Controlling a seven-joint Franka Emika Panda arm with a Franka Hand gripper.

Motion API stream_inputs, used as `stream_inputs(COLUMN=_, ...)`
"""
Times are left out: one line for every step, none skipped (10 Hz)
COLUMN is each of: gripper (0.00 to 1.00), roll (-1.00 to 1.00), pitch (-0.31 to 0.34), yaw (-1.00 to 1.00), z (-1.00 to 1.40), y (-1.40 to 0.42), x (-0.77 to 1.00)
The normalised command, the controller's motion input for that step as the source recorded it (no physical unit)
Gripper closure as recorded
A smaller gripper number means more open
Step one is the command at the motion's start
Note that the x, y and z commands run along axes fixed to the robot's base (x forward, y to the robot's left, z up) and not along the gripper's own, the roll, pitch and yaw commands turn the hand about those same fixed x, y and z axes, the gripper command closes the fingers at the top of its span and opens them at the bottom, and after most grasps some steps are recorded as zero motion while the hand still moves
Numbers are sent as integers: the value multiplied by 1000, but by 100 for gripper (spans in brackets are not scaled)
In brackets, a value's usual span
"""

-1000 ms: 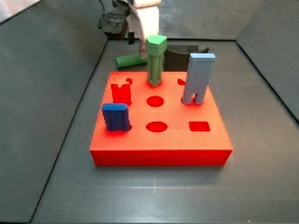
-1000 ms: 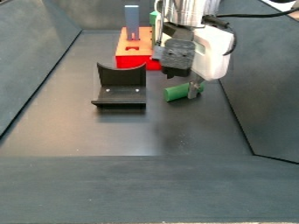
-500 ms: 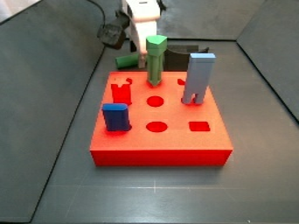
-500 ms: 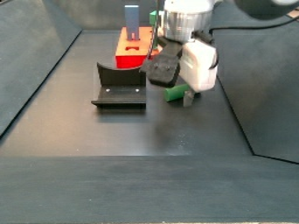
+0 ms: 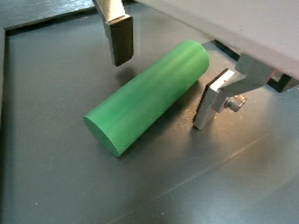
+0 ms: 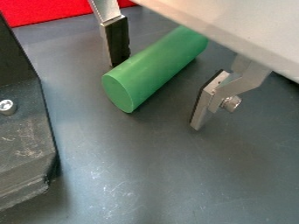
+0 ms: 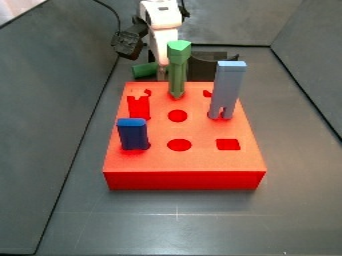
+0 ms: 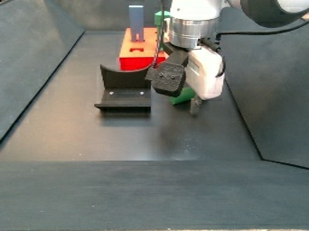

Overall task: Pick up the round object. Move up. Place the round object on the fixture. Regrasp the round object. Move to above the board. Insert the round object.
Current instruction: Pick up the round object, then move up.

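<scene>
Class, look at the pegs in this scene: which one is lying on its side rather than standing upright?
The round object, a smooth green cylinder, lies flat on the floor between the open gripper fingers. The other pegs stand upright in the board.

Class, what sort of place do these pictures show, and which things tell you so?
Probably a robot test cell for peg insertion: a dark walled floor, a red board with shaped holes, the fixture, and the tool open around a green round object lying flat.

Non-task pieces: green faceted peg [image 7: 177, 68] upright in a hole at the far edge of the red block; grey-blue square peg [image 7: 229, 90] upright near its far right corner; short blue block [image 7: 131, 133] seated at its left edge. Dark floor [image 7: 54, 170] bears everything.
</scene>
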Motion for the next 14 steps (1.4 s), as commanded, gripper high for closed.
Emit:
stream_inputs(gripper=100, roll=0, pitch=0, yaw=0, z=0, y=0, x=0)
stream_inputs(gripper=100, roll=0, pitch=0, yaw=0, z=0, y=0, x=0)
stream_inputs(gripper=100, roll=0, pitch=0, yaw=0, z=0, y=0, x=0)
stream_inputs(gripper=100, roll=0, pitch=0, yaw=0, z=0, y=0, x=0)
stream_inputs(gripper=100, roll=0, pitch=0, yaw=0, z=0, y=0, x=0)
stream_inputs(gripper=100, roll=0, pitch=0, yaw=0, z=0, y=0, x=0)
stream_inputs(gripper=100, roll=0, pitch=0, yaw=0, z=0, y=0, x=0)
stream_inputs(gripper=100, roll=0, pitch=0, yaw=0, z=0, y=0, x=0)
stream_inputs(gripper=100, roll=0, pitch=0, yaw=0, z=0, y=0, x=0)
stream_inputs(gripper=100, roll=0, pitch=0, yaw=0, z=0, y=0, x=0)
stream_inputs(gripper=100, roll=0, pitch=0, yaw=0, z=0, y=0, x=0)
stream_inputs(gripper=100, roll=0, pitch=0, yaw=0, z=833, y=0, x=0)
stream_inputs(gripper=100, roll=-10, pitch=39, yaw=5, z=784, y=-57, x=-75)
stream_inputs(gripper=100, roll=-1, pitch=58, yaw=3, z=654, y=-51, x=-91)
